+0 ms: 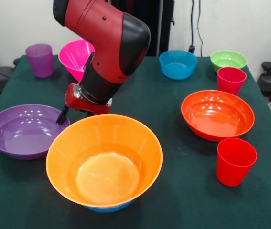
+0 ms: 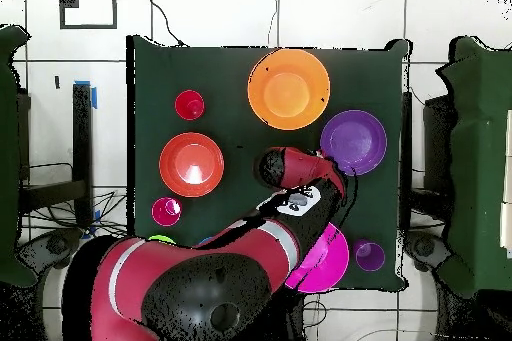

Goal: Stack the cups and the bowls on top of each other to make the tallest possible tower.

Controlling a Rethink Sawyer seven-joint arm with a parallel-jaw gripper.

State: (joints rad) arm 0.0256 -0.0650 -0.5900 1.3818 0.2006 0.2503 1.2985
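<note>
A large orange bowl (image 1: 104, 161) sits nested on a blue bowl (image 1: 107, 208) at the near centre, a two-bowl tower; the orange bowl also shows in the overhead view (image 2: 289, 88). A purple bowl (image 1: 24, 130) (image 2: 353, 142) lies to its left. My gripper (image 1: 74, 116) hangs low between the purple bowl's rim and the orange bowl's far rim, partly hidden. It holds nothing that I can see. A red-orange bowl (image 1: 217, 115) (image 2: 191, 164) and two red cups (image 1: 235, 161) (image 1: 231, 80) stand on the right. A purple cup (image 1: 40, 60) stands far left.
A pink bowl (image 1: 76, 56) (image 2: 325, 257) sits behind my arm, partly hidden. A blue bowl (image 1: 178, 64) and a green bowl (image 1: 228, 59) stand along the far edge. The green table cloth (image 1: 173, 191) shows bare between the orange bowl and the near red cup.
</note>
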